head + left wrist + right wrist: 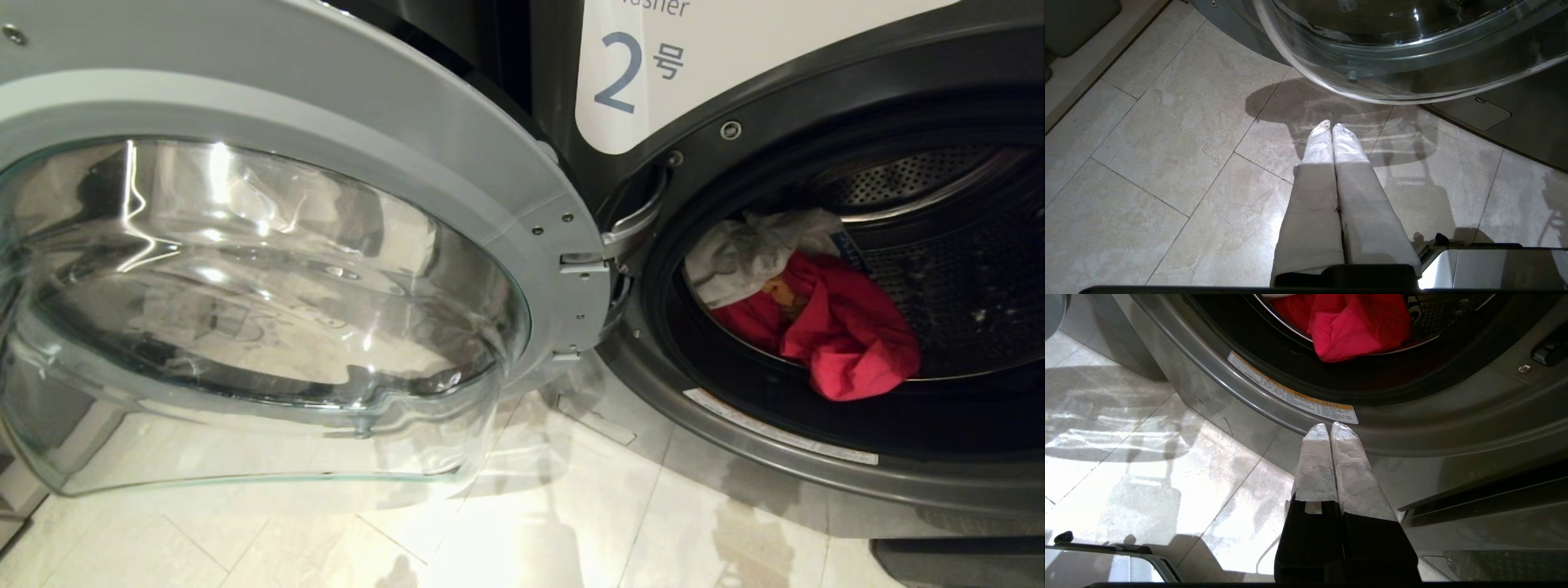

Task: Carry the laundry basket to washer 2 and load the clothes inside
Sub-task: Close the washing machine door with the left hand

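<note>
Your right gripper (1331,426), pressed closed and empty, hangs just below washer 2 (1453,416) with the clothes (1363,326) beyond its tips; left gripper (1332,125) likewise closed, empty.

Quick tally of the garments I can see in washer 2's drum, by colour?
Pink-red garment: 1
White garment: 1
Yellow-orange garment, mostly covered: 1
Total: 3, all inside the drum of washer 2.
</note>
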### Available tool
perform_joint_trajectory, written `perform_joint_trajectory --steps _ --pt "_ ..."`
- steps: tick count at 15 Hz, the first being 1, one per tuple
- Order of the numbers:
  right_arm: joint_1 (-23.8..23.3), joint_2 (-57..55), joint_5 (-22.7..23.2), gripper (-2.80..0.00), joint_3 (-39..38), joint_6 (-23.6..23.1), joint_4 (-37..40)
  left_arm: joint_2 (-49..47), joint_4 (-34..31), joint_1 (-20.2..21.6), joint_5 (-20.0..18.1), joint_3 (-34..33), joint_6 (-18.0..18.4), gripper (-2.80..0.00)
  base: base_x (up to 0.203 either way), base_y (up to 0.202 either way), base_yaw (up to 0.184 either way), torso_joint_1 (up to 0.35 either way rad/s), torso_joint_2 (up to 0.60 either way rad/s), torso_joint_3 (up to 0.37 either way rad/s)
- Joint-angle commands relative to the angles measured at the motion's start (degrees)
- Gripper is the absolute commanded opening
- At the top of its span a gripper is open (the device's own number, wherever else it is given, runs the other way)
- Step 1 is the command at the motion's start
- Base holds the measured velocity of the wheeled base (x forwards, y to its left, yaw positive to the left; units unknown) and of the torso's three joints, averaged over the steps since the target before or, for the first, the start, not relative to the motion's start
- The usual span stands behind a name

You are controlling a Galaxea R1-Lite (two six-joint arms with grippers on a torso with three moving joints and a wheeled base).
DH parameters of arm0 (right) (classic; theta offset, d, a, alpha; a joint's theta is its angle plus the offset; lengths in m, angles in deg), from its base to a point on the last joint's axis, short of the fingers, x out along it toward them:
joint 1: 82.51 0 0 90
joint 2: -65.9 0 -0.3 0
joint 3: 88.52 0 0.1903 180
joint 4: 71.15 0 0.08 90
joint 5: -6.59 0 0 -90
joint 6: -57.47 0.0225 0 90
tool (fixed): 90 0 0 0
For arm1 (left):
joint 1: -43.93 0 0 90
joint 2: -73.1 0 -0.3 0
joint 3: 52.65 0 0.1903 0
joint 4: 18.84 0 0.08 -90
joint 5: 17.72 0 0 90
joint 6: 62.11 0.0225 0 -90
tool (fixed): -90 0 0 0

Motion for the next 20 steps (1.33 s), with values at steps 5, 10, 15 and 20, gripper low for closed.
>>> perform_joint_trajectory --steps 5,10,15,20 --pt "0.0 -0.14 0.05 -2.8 -1.93 0.04 -0.04 0.0 -0.07 0.0 0.0 -0.09 -0.02 -2.8 0.0 0.0 0.0 0.0 0.0 0.0" --pt "0.0 -0.14 0.05 -2.8 -1.93 0.04 -0.04 0.0 -0.07 0.0 0.09 -0.09 -0.2 -2.8 0.0 0.0 0.0 0.0 0.0 0.0" --pt "0.0 -0.14 0.05 -2.8 -1.93 0.04 -0.04 0.0 -0.07 0.0 0.09 -0.09 -0.14 -2.8 0.0 0.0 0.0 0.0 0.0 0.0" --pt "0.0 -0.14 0.05 -2.8 -1.93 0.04 -0.04 0.0 -0.07 0.0 0.0 -0.09 -0.05 -2.8 0.0 0.0 0.0 0.0 0.0 0.0"
